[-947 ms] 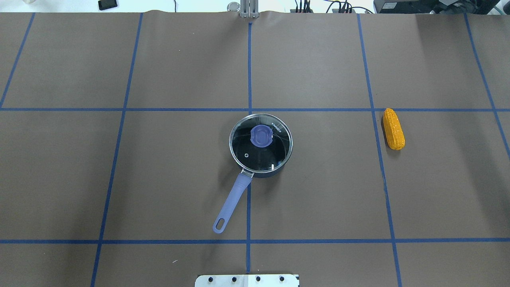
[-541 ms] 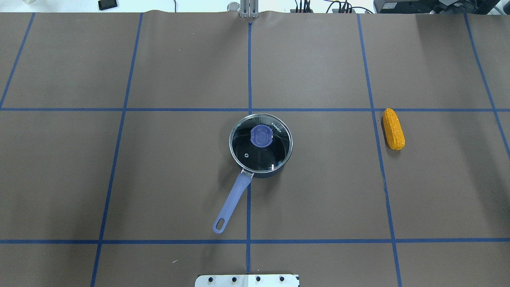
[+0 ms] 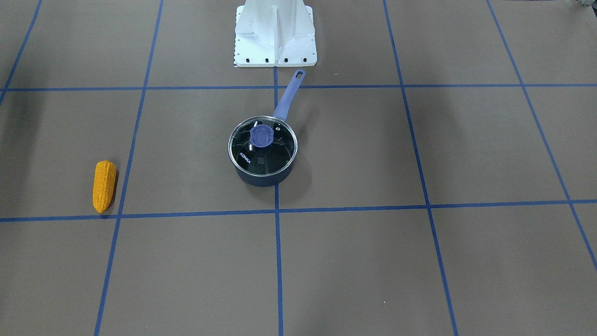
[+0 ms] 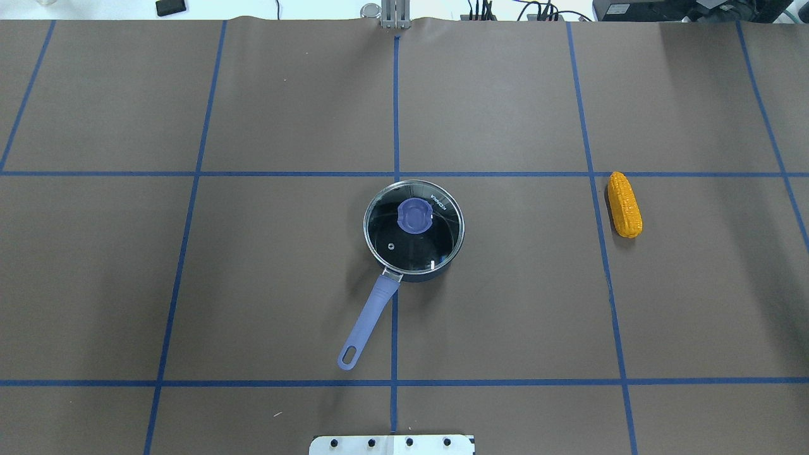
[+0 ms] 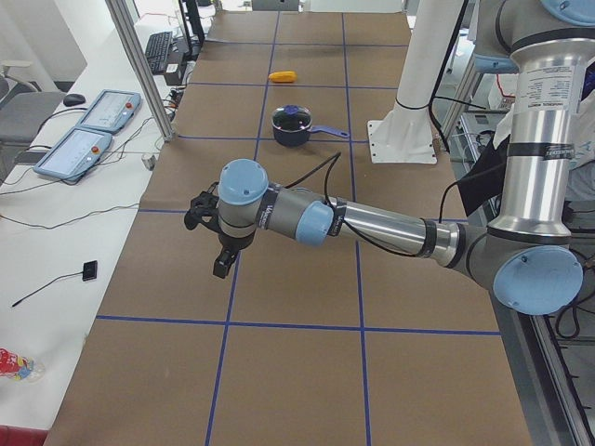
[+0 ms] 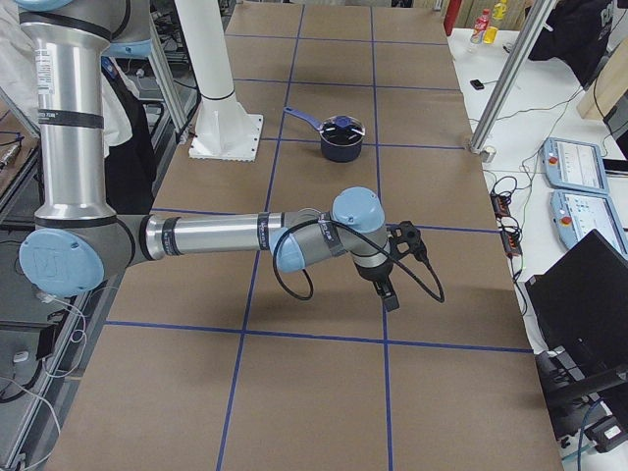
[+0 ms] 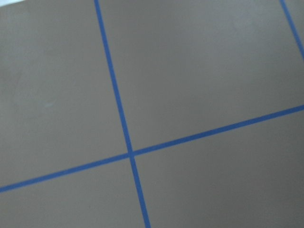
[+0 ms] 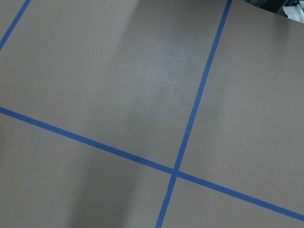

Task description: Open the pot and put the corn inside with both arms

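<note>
A dark pot [image 4: 422, 276] with a purple handle [image 4: 368, 316] stands at the table's middle. Its glass lid [image 4: 392, 237] with a purple knob [image 4: 414, 215] is on. The orange-yellow corn [image 4: 624, 204] lies on the table far to the pot's right; it shows at the left in the front view [image 3: 104, 185]. My left gripper [image 5: 223, 262] shows only in the exterior left view, far from the pot [image 5: 294, 127]. My right gripper [image 6: 389, 292] shows only in the exterior right view. I cannot tell whether either is open or shut. Both wrist views show only brown table.
The table is brown paper with a blue tape grid [image 4: 395, 174]. The robot's white base [image 3: 275, 32] stands behind the pot handle. Control pendants [image 5: 88, 130] and cables lie off the table's ends.
</note>
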